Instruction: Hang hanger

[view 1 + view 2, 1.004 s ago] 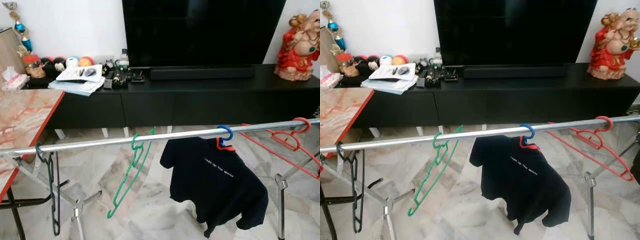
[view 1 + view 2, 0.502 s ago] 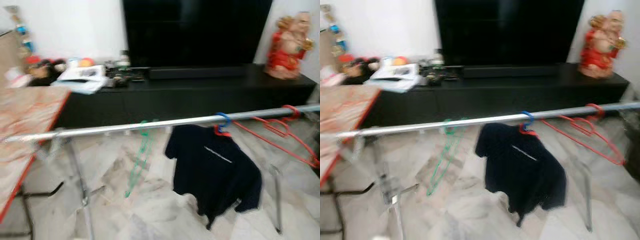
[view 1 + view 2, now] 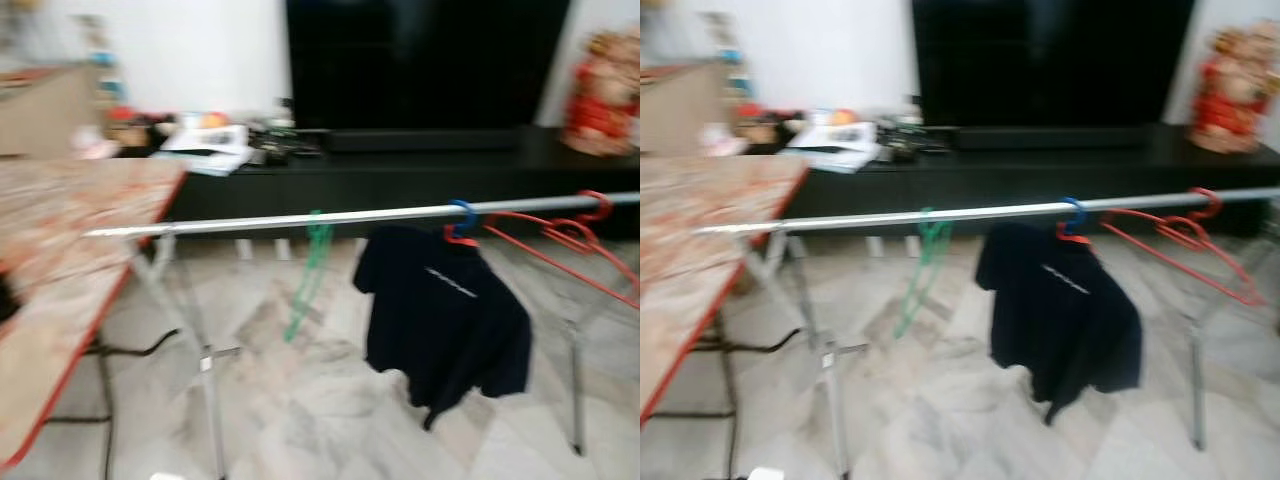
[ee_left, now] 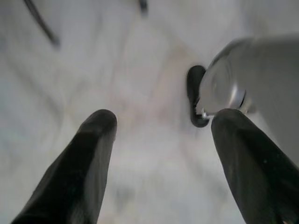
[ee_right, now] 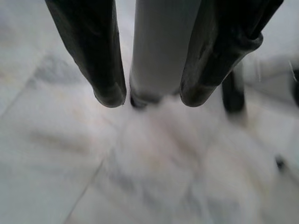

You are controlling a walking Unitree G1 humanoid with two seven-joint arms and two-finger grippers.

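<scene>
— What do we have before us, from the biggest thing down?

— We see a long silver rail (image 3: pixel 330 217) running across the room, nearly level, its long axis side to side, standing on a white marble floor (image 3: pixel 320 400). Behind it sits a low black TV cabinet (image 3: pixel 400 180) with a dark screen (image 3: pixel 420 60) above. To our left is a marble-patterned counter (image 3: pixel 60 240) with a red edge. The whole scene is blurred.

— And on the rail?

— A dark T-shirt (image 3: pixel 445 310) hangs from a blue hook (image 3: pixel 463 213) right of the middle. A red hanger hangs at the far right, slanting down and away. The green hanger (image 3: pixel 308 275) hangs left of the shirt, its hook over the rail and its long axis pointing down, seen nearly edge-on.

— The claws?

— Our left claw (image 4: pixel 161 123) points at the floor, its fingers (image 4: pixel 84 158) spread wide and holding nothing, a silver part of our own body beside it. Our right claw (image 5: pixel 152 98) also points at the floor, fingers (image 5: pixel 100 56) a narrow gap apart; a pale tube shows between them, but we cannot tell whether they grip it.
</scene>
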